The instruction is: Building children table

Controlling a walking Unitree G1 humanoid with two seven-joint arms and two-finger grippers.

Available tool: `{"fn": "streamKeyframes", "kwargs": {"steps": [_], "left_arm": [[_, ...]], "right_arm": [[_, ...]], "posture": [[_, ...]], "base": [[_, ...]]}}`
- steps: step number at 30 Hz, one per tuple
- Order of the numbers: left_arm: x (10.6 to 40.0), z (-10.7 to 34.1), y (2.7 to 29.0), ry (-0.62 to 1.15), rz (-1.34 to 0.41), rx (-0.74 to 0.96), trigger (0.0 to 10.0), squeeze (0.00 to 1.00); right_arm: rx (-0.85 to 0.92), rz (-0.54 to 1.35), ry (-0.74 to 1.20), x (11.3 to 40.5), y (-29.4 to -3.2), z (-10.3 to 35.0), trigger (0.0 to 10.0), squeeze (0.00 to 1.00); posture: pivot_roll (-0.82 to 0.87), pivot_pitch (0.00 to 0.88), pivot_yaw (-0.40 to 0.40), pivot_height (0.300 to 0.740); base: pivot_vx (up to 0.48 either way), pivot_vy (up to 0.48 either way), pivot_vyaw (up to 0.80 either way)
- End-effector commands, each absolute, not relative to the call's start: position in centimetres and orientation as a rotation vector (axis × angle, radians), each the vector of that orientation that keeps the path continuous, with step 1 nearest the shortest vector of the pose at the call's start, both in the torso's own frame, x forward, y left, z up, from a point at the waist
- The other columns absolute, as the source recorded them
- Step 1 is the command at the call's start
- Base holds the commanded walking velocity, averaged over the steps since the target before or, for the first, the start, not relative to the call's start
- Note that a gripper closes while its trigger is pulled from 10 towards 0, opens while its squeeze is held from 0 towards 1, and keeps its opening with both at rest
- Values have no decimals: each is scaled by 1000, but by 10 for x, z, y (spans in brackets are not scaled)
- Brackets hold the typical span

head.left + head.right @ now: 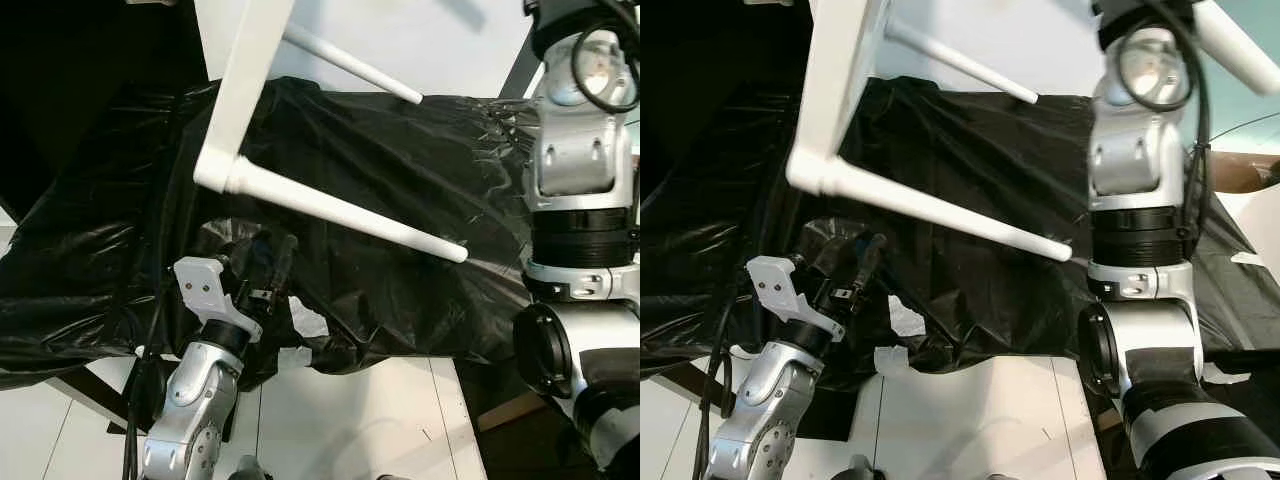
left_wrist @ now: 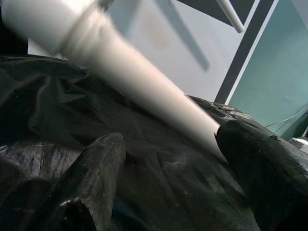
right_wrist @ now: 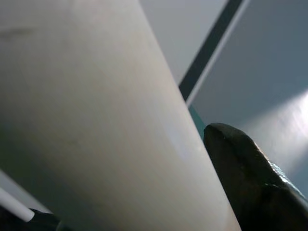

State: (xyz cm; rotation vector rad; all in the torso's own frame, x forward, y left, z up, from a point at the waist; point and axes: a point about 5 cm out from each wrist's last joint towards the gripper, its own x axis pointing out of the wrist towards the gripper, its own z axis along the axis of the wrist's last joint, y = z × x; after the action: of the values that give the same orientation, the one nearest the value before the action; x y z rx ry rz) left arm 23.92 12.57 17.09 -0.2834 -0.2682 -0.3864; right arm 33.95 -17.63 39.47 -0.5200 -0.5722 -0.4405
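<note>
Children's table (image 1: 250, 90), white, tilted on its side above a black plastic sheet (image 1: 400, 180) that covers the work area; the square top edge runs up to the far left, and two tapered round legs point to the right. The near leg (image 1: 350, 215) slants down and to the right over the sheet; the far leg (image 1: 350, 62) lies parallel beyond it. A third white leg (image 1: 1240, 50) shows at the far right, beside the raised right arm.

Left pincer (image 1: 270, 265), low at the near left, points up toward the near leg. Its two black fingers (image 2: 96, 168) stand apart with the sheet between them; both fingertips are well away from the tip of the near leg. The fingers hold nothing.

Right arm reaches up at the far right. In the right wrist view one black finger (image 3: 250, 178) of the right pincer lies right beside a broad white leg surface (image 3: 96, 120); whether the fingers clamp it cannot be told.

White floor (image 1: 360, 420) lies at the near edge, below the sheet.
</note>
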Motion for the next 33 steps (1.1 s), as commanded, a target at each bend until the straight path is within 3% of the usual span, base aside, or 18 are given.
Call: {"fn": "streamKeyframes", "kwargs": {"steps": [1, 10, 23, 24, 25, 26, 27, 28, 33], "left_arm": [[239, 171, 122, -278, -438, -290, 10000, 0], [235, 171, 122, -269, -450, -295, 10000, 0], [229, 173, 123, -267, -439, -294, 10000, 0], [229, 173, 123, -265, -437, -292, 10000, 0], [229, 173, 124, -264, -436, -290, 10000, 0], [229, 173, 124, -262, -435, -288, 10000, 0], [228, 173, 124, -258, -433, -284, 10000, 0], [227, 173, 125, -254, -430, -280, 10000, 0], [226, 173, 127, -249, -419, -271, 10000, 0]], "right_arm": [[-268, -506, -619, 326, -197, 401, 0, 0], [-79, -536, -389, 326, -237, 304, 0, 0], [42, -576, -367, 342, -279, 283, 0, 0], [41, -538, -377, 345, -275, 278, 2588, 0], [31, -520, -383, 346, -272, 275, 8118, 0], [31, -500, -382, 348, -268, 270, 10000, 0], [28, -464, -391, 349, -263, 263, 10000, 200], [40, -444, -397, 349, -260, 259, 10000, 1000], [86, -334, -475, 343, -246, 249, 10000, 1000]], "posture": [[56, 51, -45, 740], [63, 55, -10, 740], [98, 67, -6, 740], [100, 68, -6, 740], [100, 68, -6, 740], [102, 70, -5, 740], [106, 71, -6, 740], [109, 72, -5, 740], [122, 71, -9, 740]], "base": [[0, 0, 0], [0, 0, 0], [0, 0, 0], [0, 0, 0], [0, 0, 0], [0, 0, 0], [0, 0, 0], [0, 0, 0], [0, 0, 0]]}}
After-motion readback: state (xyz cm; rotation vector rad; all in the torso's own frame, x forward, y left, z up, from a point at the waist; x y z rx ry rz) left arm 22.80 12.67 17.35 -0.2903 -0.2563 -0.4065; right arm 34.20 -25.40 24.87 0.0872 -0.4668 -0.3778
